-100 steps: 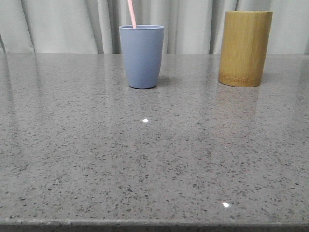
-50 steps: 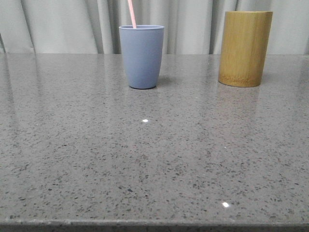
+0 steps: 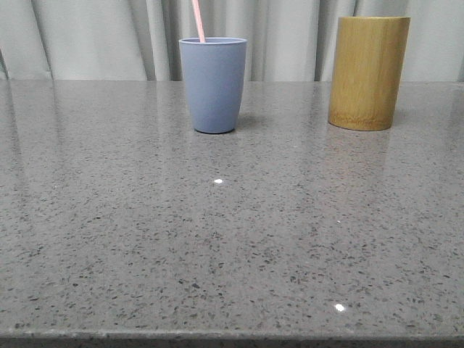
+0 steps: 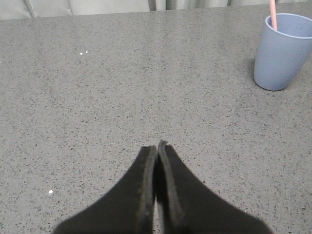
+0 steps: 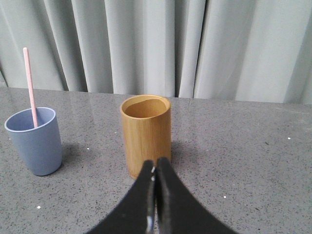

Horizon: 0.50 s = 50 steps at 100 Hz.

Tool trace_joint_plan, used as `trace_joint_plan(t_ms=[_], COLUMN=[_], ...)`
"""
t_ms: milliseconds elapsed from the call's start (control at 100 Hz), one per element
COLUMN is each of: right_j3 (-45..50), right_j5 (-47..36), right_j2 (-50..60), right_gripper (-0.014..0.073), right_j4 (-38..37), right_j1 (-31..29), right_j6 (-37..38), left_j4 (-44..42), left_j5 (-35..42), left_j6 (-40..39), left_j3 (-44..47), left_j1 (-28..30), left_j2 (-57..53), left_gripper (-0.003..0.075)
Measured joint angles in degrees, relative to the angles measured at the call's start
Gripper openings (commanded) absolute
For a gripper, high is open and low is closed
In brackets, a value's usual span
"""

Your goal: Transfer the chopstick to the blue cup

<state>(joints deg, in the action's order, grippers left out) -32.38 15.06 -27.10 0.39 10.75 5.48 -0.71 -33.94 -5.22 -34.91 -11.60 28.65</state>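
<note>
The blue cup [image 3: 212, 84] stands upright at the back middle of the grey table. A pale pink chopstick [image 3: 198, 20] leans inside it, only its upper end showing. The cup [image 4: 283, 51] and chopstick [image 4: 273, 13] also show in the left wrist view, and the cup [image 5: 35, 140] and chopstick [image 5: 30, 87] in the right wrist view. My left gripper [image 4: 156, 146] is shut and empty, low over bare table, well away from the cup. My right gripper [image 5: 155, 165] is shut and empty, in front of the bamboo cylinder [image 5: 146, 133]. Neither gripper shows in the front view.
The taller yellow-brown bamboo cylinder [image 3: 368, 72] stands at the back right, its inside empty as far as the right wrist view shows. Grey curtains [image 3: 94, 36] hang behind the table. The table's front edge [image 3: 232, 337] runs along the bottom of the front view.
</note>
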Motion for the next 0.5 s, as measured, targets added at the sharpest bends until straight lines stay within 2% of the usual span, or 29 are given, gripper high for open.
trace_joint_plan(t_ms=[500], right_j3=[0.0], right_j5=[0.0], right_j2=[0.1], right_gripper=[-0.0062], right_j4=[0.0], right_j1=[0.0], right_j6=[0.1], left_j4=[0.1], left_j5=[0.1], left_j6=[0.0], left_j3=[0.0], left_j1=[0.4], left_j2=[-1.0], left_gripper=[-0.0019])
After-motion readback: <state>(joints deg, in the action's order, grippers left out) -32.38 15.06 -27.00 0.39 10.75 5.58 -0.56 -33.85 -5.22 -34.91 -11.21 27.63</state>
